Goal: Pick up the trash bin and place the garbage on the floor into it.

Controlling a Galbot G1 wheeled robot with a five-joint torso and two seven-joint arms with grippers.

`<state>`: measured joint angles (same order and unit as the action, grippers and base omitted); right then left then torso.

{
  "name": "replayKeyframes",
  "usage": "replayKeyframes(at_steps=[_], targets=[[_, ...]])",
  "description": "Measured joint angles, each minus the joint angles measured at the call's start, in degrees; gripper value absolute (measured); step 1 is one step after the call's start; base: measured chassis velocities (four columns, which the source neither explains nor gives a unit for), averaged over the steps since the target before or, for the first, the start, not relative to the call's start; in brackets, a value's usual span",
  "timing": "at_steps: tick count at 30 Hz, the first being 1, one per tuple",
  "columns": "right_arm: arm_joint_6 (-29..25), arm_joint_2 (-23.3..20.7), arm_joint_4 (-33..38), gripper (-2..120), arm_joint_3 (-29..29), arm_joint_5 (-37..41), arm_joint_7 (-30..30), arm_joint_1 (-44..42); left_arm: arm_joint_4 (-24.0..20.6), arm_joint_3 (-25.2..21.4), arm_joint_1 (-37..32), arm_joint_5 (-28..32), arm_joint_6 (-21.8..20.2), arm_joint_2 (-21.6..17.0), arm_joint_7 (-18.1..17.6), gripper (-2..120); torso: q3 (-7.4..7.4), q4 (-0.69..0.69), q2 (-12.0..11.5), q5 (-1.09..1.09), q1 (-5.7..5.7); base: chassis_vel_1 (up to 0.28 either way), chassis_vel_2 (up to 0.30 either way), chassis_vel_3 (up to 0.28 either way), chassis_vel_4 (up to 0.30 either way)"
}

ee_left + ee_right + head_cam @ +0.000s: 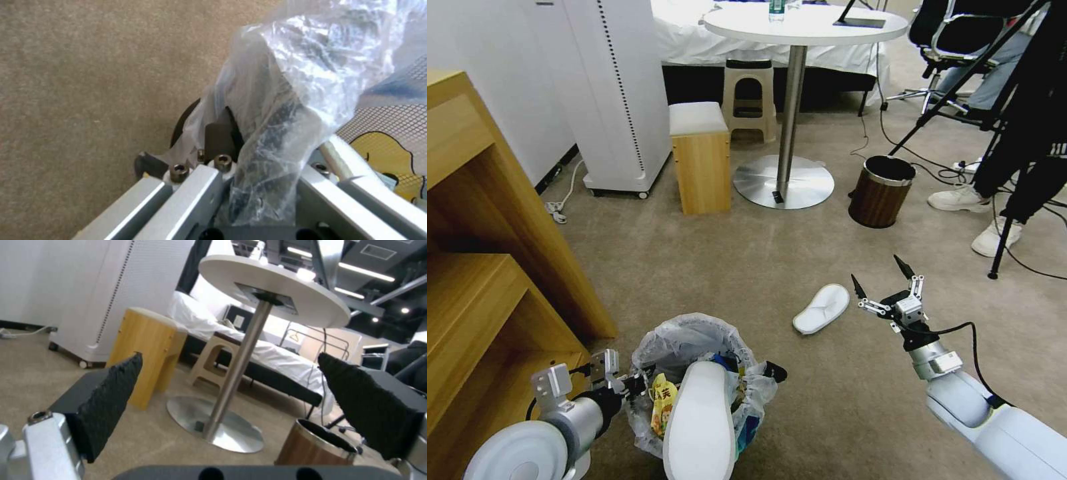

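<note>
The trash bin [647, 427] sits low in the head view, its crinkled clear bag [694, 333] spilling over the rim. A white slipper [700, 420] sticks out of it beside a yellow candy wrapper [662, 399]. My left gripper [627, 385] is shut on the bin's left rim. In the left wrist view the bag [293, 93] is bunched between its fingers over the dark rim [180, 125]. A second white slipper [822, 308] lies on the beige floor [707, 267]. Just right of it my right gripper [887, 283] hovers open with nothing between its pads [111, 400].
A wooden shelf unit [487, 267] stands close on the left of the bin. Farther off are a brown wood-look bin [882, 191], a round pedestal table [804, 23], a wooden stool [700, 157] and a white appliance [620, 93]. A tripod leg [1004, 247], cables and a person's shoes [960, 198] are at the right.
</note>
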<state>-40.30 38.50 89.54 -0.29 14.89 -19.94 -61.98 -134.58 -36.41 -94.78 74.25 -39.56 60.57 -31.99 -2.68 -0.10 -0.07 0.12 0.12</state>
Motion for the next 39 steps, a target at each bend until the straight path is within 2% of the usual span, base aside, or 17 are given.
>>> replayKeyframes(at_steps=[10, 29, 33, 39], targets=[[0.1, -0.1, 0.6, 100, -0.4, 1.8, -1.1, -0.3, -0.1, 0.0, -0.1, -0.3, 0.3, 0.2, 0.1, 0, 0.0, 0.0, 0.0, 0.0, 0.0, 0.0, 0.0, 0.0, 0.0], [1.5, 0.2, 0.7, 100, 0.0, 0.2, -3.6, -1.0, -0.8, -1.4, -0.8, -0.3, 0.5, 0.4, 0.3, 0, 0.0, 0.0, 0.0, 0.0, 0.0, 0.0, 0.0, 0.0, 0.0], [1.3, -0.1, 0.5, 100, 0.5, -0.1, -3.8, -1.3, -1.4, -3.3, -2.0, 1.0, 0.0, -0.3, -1.7, 0, 0.0, 0.0, 0.0, 0.0, 0.0, 0.0, 0.0, 0.0, 0.0], [1.1, -0.3, 0.2, 100, 1.1, 0.1, -3.3, -1.7, -1.8, -6.2, -2.4, 2.8, -0.5, -1.6, -2.7, 0, 0.0, 0.0, 0.0, 0.0, 0.0, -0.038, 0.022, 0.03, -0.037]])
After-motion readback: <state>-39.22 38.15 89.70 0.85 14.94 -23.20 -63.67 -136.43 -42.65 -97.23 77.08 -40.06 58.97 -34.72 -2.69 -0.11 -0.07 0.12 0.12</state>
